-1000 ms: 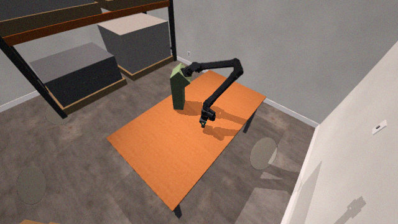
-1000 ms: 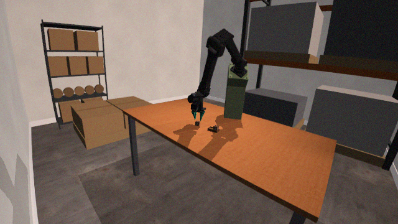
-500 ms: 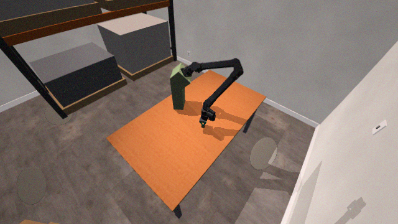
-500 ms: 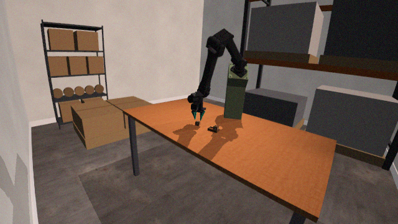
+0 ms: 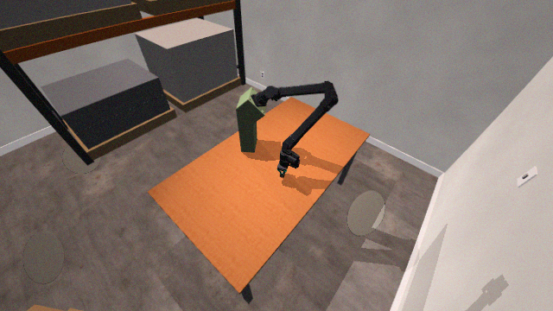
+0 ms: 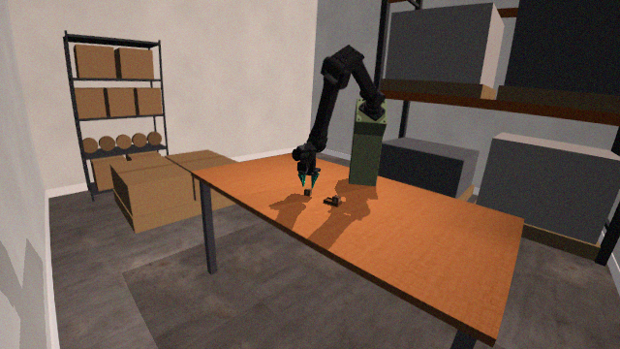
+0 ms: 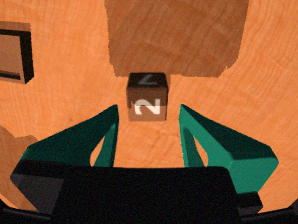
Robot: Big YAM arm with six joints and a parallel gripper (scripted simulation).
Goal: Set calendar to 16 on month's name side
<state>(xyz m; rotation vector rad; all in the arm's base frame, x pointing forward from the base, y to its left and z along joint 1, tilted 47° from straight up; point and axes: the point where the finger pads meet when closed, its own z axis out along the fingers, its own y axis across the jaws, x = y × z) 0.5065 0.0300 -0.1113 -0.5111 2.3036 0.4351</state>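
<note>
- Poised just above a loose cube [image 6: 307, 192] [image 7: 147, 106], with gripper [image 5: 282, 173] [image 6: 308, 187] [image 7: 148, 111] pointing down; fingers spread partway, pinching nothing.
- Resting on an orange table [image 5: 216, 194] [image 6: 436, 242] [image 7: 65, 55], in the case of that cube; showing a white 2 lying sideways on top, and another marking, too dark to read, on a side.
- Near the loose cube but apart from it, in a small dark tray [image 6: 326, 201] [image 7: 27, 57]: seen with another cube [image 6: 336, 199], digits too small to read.
- Beyond the tray from the loose cube in the exterior view: mounted on a green pedestal [image 5: 247, 130] [image 6: 365, 155], with black arm [image 5: 307, 121] [image 6: 325, 111] bent high.
</note>
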